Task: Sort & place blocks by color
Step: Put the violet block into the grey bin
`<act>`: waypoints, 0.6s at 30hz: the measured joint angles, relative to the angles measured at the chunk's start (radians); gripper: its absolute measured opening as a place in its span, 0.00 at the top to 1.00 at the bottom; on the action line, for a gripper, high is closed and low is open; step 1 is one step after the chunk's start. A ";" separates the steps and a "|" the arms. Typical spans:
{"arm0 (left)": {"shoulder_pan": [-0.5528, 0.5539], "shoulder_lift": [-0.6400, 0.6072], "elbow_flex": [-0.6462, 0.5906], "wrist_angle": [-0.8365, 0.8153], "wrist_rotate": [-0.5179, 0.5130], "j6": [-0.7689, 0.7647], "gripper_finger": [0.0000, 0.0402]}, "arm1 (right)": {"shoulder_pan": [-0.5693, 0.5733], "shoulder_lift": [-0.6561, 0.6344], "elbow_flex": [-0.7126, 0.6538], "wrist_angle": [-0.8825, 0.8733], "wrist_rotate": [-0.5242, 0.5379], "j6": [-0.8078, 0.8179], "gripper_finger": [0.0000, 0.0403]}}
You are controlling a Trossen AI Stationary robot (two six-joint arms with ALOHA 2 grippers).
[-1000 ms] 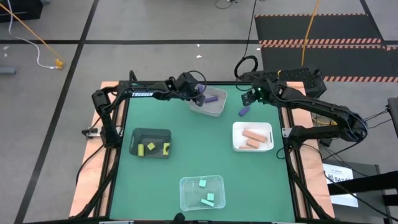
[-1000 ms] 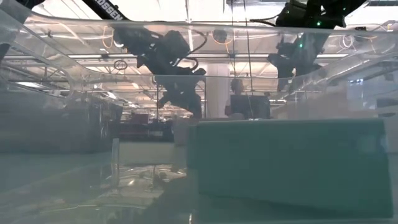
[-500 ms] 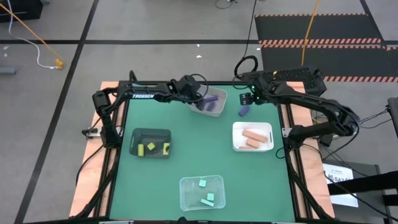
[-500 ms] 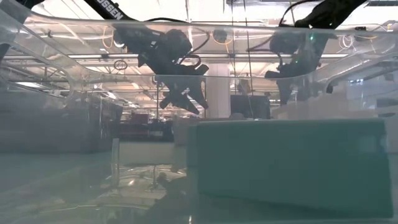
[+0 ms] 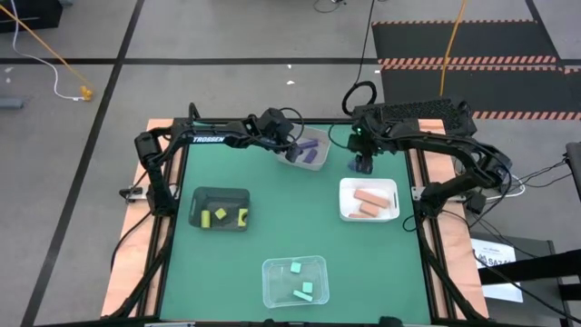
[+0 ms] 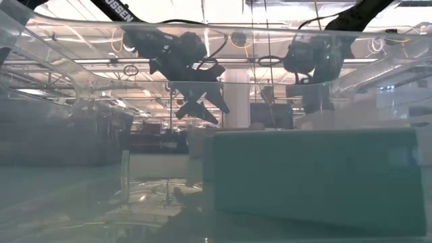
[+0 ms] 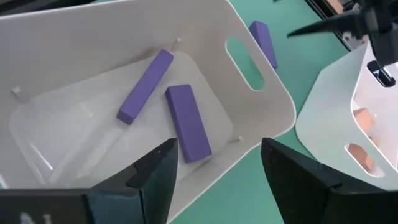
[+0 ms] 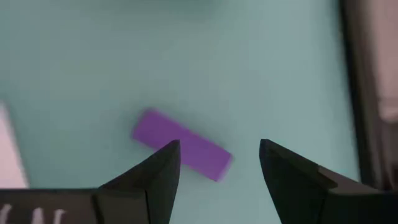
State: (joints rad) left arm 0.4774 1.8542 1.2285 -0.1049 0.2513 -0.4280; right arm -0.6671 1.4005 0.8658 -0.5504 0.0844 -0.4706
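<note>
My left gripper [image 5: 292, 145] hangs open and empty over the grey tray [image 5: 318, 162]. Two purple bar blocks [image 7: 186, 121] [image 7: 145, 85] lie flat on the tray's floor. A third purple bar [image 8: 181, 152] lies flat on the green table between the grey tray and the white tray; it also shows in the left wrist view [image 7: 262, 40]. My right gripper [image 8: 217, 149] is open, pointing down right above this bar, not centred on it and not touching it. In the high view my right gripper [image 5: 363, 163] hides the bar.
The white tray [image 5: 347, 211] holds salmon-pink blocks just on the near side of my right gripper. The black tray [image 5: 221, 193] with yellow blocks stands at the left. The clear tray [image 5: 272, 286] with mint-green blocks stands near the front edge. Bare green table lies between them.
My left gripper has opened above the grey tray, and a second purple bar now lies in the tray. My right gripper has gone toward the table's near edge and down, to just above the purple bar on the table.
</note>
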 joint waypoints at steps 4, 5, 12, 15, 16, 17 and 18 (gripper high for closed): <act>0.000 0.000 0.000 -0.005 0.003 0.000 0.44 | 0.000 0.051 0.000 0.001 -0.065 -0.171 0.51; 0.000 0.000 0.000 -0.005 0.003 -0.001 0.45 | 0.001 0.064 0.000 0.001 -0.065 -0.202 0.51; 0.000 0.000 0.000 -0.005 0.002 -0.029 0.46 | 0.000 0.135 0.000 -0.003 -0.064 -0.318 0.52; 0.000 0.000 0.000 -0.005 0.002 -0.035 0.46 | 0.000 0.144 0.000 0.004 -0.089 -0.377 0.52; 0.000 0.000 0.000 -0.005 0.002 -0.039 0.46 | 0.000 0.146 0.000 0.009 -0.093 -0.387 0.52; 0.000 0.000 0.000 -0.005 0.002 -0.046 0.46 | 0.000 0.148 0.000 0.009 -0.101 -0.389 0.52; 0.000 0.000 0.000 -0.004 0.002 -0.047 0.47 | 0.000 0.149 0.000 0.007 -0.112 -0.389 0.52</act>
State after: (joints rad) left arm 0.4774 1.8542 1.2285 -0.1094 0.2535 -0.4746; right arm -0.6676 1.5494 0.8658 -0.5437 -0.0273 -0.8600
